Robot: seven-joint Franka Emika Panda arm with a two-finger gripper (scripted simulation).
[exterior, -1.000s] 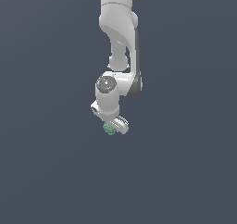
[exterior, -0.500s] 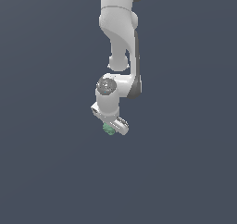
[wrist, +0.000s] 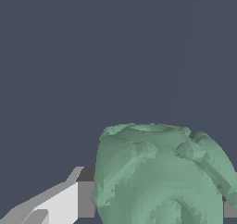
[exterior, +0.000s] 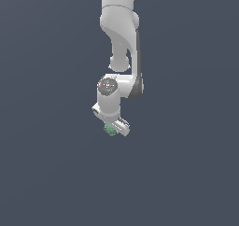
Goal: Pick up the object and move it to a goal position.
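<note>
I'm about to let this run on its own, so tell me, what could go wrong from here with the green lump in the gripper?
1. The green lump is bumpy and rounded, so the finger seen pressing its side may have little flat contact; it could twist or slip during the move.

2. In the exterior view the lump peeks out at the gripper tip, so the hold looks shallow.

3. No goal marker is visible in either view, so arrival can't be checked from here.

The white arm (exterior: 119, 38) hangs down from the top of the exterior view, bending at a grey-capped wrist joint (exterior: 108, 86). Below it the gripper (exterior: 113, 128) points downward, closed on the green lump (wrist: 162, 177). In the wrist view one white finger (wrist: 60, 202) presses against the lump's side.
</note>
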